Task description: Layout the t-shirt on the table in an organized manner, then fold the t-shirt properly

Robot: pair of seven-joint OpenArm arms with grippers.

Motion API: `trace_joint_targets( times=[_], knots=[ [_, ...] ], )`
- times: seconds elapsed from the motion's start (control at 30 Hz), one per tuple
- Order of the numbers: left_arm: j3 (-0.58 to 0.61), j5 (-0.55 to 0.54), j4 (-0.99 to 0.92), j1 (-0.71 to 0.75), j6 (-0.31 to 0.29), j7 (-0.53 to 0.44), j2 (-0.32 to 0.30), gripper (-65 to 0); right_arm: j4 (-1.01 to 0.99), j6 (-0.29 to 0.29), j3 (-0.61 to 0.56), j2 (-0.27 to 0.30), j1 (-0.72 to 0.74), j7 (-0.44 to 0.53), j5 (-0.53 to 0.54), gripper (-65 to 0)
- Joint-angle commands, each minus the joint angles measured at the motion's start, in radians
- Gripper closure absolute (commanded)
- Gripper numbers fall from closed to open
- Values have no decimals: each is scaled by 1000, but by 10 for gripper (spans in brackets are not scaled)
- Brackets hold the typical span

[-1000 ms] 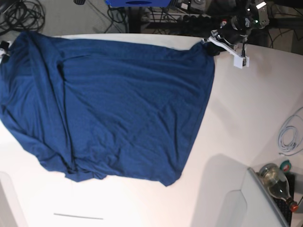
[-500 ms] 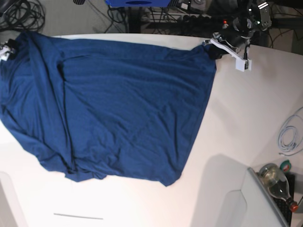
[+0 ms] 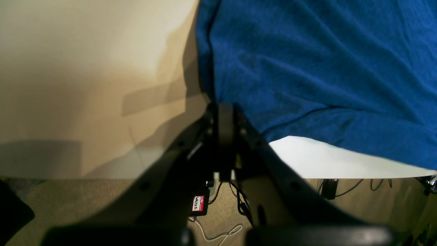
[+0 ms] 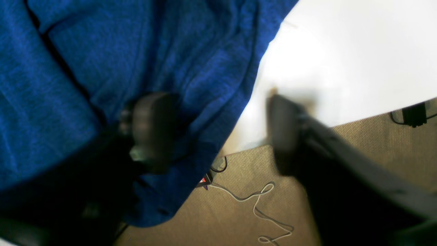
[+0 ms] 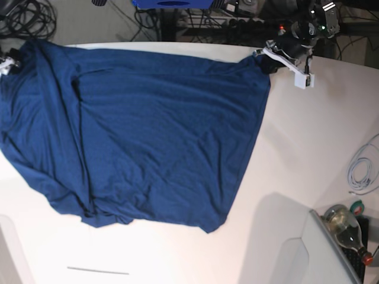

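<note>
The navy blue t-shirt (image 5: 148,130) lies spread over the white table (image 5: 308,142), with folds bunched along its left side and bottom left. My left gripper (image 5: 265,59) is at the table's far edge, shut on the shirt's top right corner; the left wrist view shows its fingers (image 3: 222,112) pressed together at the cloth's edge (image 3: 307,68). My right gripper (image 5: 5,62) is at the shirt's top left corner. In the right wrist view it (image 4: 218,133) is open, one finger (image 4: 153,130) against the cloth (image 4: 102,68), which hangs over the table edge.
A glass bottle (image 5: 346,228), a coiled white cable (image 5: 361,171) and a grey bin (image 5: 308,254) sit at the right and bottom right. A thin dark seam (image 5: 98,271) marks the near tabletop. Cables lie on the floor behind the table.
My left gripper has barely moved at the shirt's top right corner. The right gripper has edged slightly right and down at the top left corner.
</note>
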Motion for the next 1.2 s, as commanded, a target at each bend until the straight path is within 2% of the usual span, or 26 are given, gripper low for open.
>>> trace_joint_targets(
  times=[0.0, 0.1, 0.13, 0.2, 0.33, 0.4, 0.5, 0.57, 0.73, 0.93, 1.07, 1.17],
  knots=[
    [-2, -16, 19, 6, -7, -11, -7, 0, 4, 1, 1, 12, 2, -44, 0, -219],
    [-2, -16, 21, 6, -7, -11, -7, 0, 10, 1, 1, 15, 7, -84, 0, -21],
    [-2, -16, 22, 6, -7, -11, -9, 0, 10, 1, 1, 15, 7, -88, 0, 0],
    [-2, -16, 22, 6, -7, -11, -9, 0, 12, 1, -1, 15, 9, -88, 0, -14],
    [-2, -16, 77, 6, -6, -9, -9, 0, 22, 1, -1, 19, 19, -107, 0, 0],
    [-2, -16, 111, 18, -4, -9, -9, 0, 70, 1, -1, 26, 19, -151, 0, 0],
    [0, -16, 176, 27, 37, -9, -12, 0, 154, 1, -1, 28, 21, -233, 0, 0],
    [0, -16, 199, 30, 42, 0, -13, 0, 208, 1, -1, 28, 24, -273, 0, 0],
    [0, -17, 239, -6, 40, 135, -10, 0, 239, 1, -27, 32, 58, -343, 0, 0],
    [1, -22, 304, -46, 40, 154, -7, 0, 243, 1, -122, 31, 65, -349, -2, 0],
    [31, -22, 314, -91, 42, 207, -9, 0, 243, 1, -151, 31, 79, -354, 0, 0],
    [31, -22, 309, -135, 42, 238, -4, 0, 245, 1, -151, 35, 107, -408, 0, 0]
  ],
)
